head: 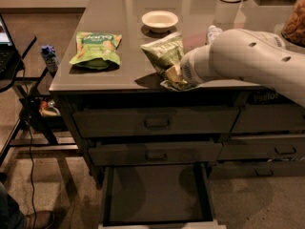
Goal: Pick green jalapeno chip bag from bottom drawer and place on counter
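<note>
In the camera view, the gripper (pixel 175 76) is hovering at the middle of the counter's (pixel 114 13) front edge, its fingers clamping the lower end of the green jalapeno chip bag (pixel 164 54), which is tilting upright there. Below, the bottom drawer (pixel 155 194) is standing open.

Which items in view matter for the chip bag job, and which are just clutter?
Job: counter; green jalapeno chip bag at its front edge; tool at the bag's lower end; open bottom drawer.
Lying about: light-green snack bag; white bowl; blue-capped bottle off to the left.
</note>
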Available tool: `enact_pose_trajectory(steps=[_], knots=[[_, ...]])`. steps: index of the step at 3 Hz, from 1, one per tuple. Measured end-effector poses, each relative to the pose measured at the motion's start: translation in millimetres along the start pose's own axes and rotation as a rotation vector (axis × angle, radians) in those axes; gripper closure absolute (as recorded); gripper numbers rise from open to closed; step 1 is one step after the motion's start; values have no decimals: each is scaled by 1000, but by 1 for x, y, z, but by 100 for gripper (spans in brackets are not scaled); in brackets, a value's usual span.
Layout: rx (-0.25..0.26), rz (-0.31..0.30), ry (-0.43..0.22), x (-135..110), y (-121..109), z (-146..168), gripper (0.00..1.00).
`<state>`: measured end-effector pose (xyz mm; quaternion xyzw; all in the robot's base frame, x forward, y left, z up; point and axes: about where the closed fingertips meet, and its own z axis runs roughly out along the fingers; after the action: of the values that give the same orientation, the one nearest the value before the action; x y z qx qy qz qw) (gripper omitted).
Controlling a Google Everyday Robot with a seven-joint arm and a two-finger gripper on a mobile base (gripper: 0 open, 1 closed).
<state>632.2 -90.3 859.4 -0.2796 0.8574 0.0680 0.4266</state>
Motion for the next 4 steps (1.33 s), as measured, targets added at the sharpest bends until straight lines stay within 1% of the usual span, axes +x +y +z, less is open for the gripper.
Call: enact_pose_trajectory(steps=[1, 2, 3, 4], knots=[[-13, -1, 14, -7, -2, 9, 100], [-23, -36, -23, -38, -8, 15, 100], [-25, -84, -59, -59, -9, 13, 100], [-27, -80, -52, -62, -8, 17, 100]])
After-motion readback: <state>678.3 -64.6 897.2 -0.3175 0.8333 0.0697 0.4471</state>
